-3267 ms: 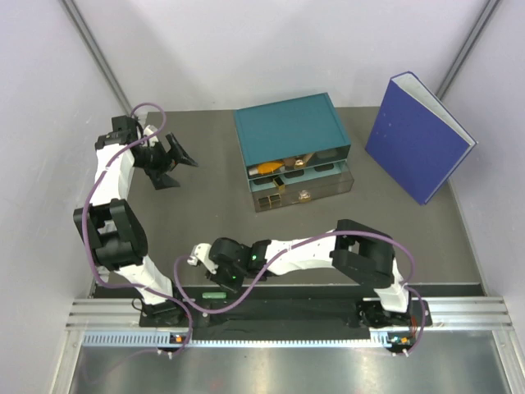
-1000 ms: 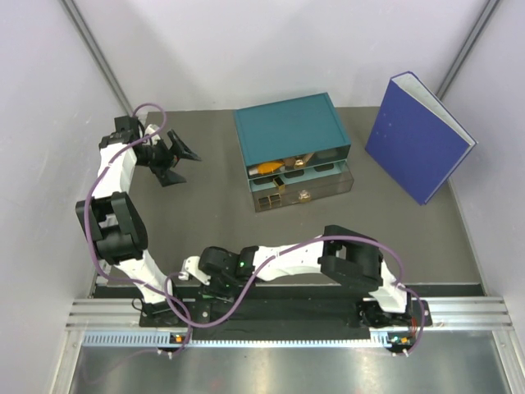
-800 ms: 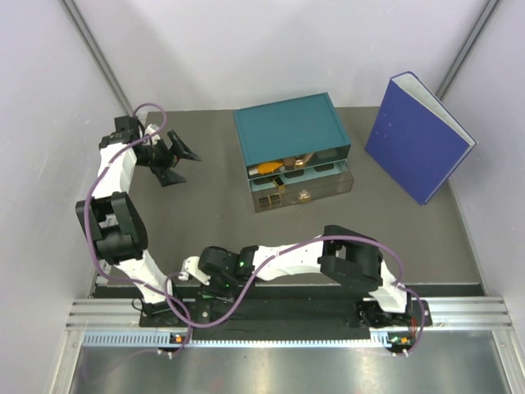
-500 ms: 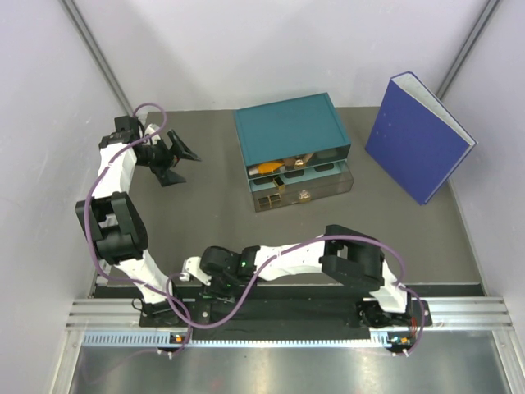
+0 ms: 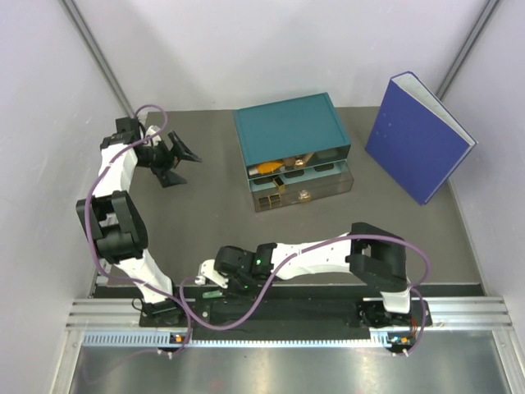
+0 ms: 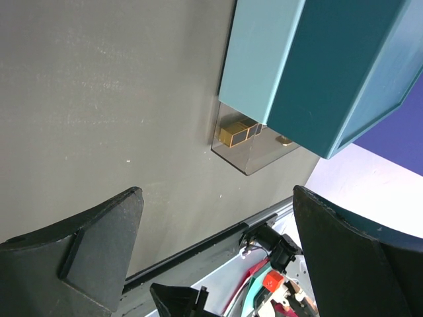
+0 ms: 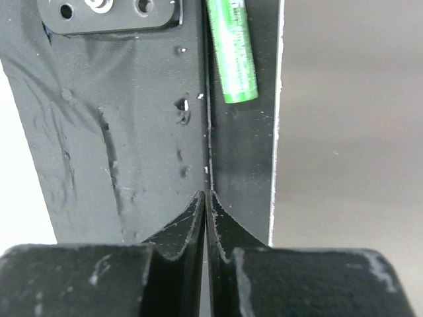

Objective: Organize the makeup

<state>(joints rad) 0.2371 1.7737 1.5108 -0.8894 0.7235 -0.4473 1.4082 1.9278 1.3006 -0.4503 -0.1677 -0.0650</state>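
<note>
Left gripper [image 5: 176,162]: raised over the far left of the table [image 5: 205,217], jaws spread wide, nothing between them. It is well apart from all the makeup.

Right gripper [image 7: 206,201]: low at the near edge, left of centre, over the black plate [image 7: 132,132] in front of the arm bases. Fingertips pressed together, clenched on nothing.

Green stick [image 7: 231,49]: lies flat on the black plate, ahead of the right fingertips and slightly to their right in the wrist view, clear of them. Long axis runs straight away from the gripper, parallel to the plate's edge and just beside it. The near end is blunt; the far end is cut off by the frame. Any writing on it is too blurred to read.

Teal drawer box [image 5: 287,131]: centre back of the table. An orange tube [image 5: 267,169] lies in its upper closed drawer, long axis left to right. Gold cases [image 6: 238,130] sit in the clear drawer [image 5: 328,185] below.

Blue binder [image 5: 418,135]: stands upright at far right.
</note>
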